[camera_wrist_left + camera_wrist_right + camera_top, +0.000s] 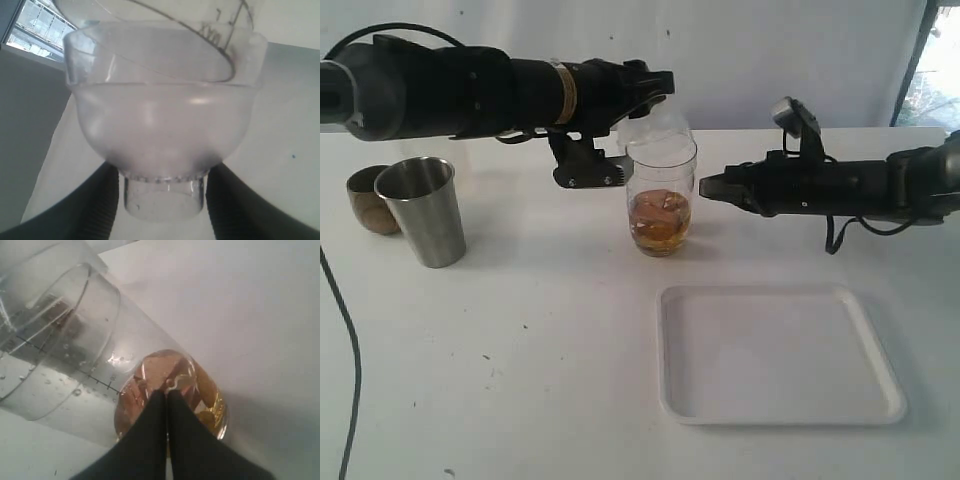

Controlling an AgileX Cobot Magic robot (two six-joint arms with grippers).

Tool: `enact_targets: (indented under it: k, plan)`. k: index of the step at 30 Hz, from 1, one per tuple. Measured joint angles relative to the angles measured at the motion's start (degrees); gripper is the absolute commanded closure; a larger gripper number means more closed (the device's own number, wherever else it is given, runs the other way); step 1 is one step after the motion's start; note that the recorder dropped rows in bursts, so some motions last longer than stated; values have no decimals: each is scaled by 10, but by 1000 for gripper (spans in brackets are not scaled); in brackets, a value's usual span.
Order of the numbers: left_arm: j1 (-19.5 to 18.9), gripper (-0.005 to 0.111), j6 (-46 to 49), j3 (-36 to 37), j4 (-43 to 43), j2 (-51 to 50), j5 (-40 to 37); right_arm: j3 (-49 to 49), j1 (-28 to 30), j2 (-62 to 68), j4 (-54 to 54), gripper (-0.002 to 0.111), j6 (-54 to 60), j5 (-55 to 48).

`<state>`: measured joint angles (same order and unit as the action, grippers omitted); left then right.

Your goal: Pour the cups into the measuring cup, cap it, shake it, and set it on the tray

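Item: measuring cup (661,205), clear straight-sided plastic cylinder with printed graduations, standing upright on the white table (520,350) near its middle, behind the tray (665,350) and well apart from the steel tumbler (423,210) and wooden cup (365,200) at the left. Contents: amber liquid with pale solid pieces, filling roughly the lower third. Over its mouth: a frosted plastic dome (160,125) with a small clear neck, open side facing the cup's rim, which appears to sit just inside it; whether it is fully seated cannot be told. Left end effector (164,205): clamped on the frosted plastic dome, one finger at each side of its narrow end. Right end effector (166,400): fingers pressed together, tip beside the cup's mid-wall, about level with the top of the liquid, holding nothing; contact cannot be confirmed. Handling, by judgement: thin rigid wall, smooth and likely slippery where wet; bottom-weighted by the liquid yet easily tipped by a sideways push; will flex if squeezed hard. Suggested hold: around the mid-wall, above the liquid line and below the dome's rim, with moderate pressure.
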<state>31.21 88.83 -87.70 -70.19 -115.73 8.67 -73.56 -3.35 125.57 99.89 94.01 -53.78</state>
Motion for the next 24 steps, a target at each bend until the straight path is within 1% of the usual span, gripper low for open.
enact_targets:
  k: [24]
  plan:
    - [3,107,9,-6,-5,-10,8,-1,-7,0,1,108,-4,7]
